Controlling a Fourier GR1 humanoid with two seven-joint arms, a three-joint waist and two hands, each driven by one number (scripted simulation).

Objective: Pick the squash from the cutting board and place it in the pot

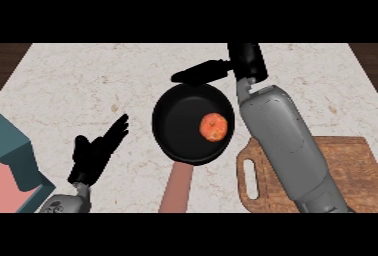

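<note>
Squash, the small round orange-red one [213, 127], lies inside the black round pan [177, 131] at the centre of the frame, toward the pan's right side, and nothing of mine touches it. The pan's reddish-brown handle [177, 187] runs down to the lower edge. The brown wooden cutting board [347, 172], at the lower right, shows no squash on the part I can see; my grey right forearm [284, 145] crosses over its left half.

My right hand [210, 71] sits just above the pan's upper rim, in the upper middle of the frame, fingers stretched out to the left and holding nothing. My left hand [96, 152] rests at the lower left, fingers straight and pointing up-right, also holding nothing.

I judge the placing step done and the release made. What the next move calls for, I think, is drawing my right arm back toward the lower right without brushing the pan's rim or nudging the board.

The pale marbled counter [88, 75] spreads under everything.
</note>
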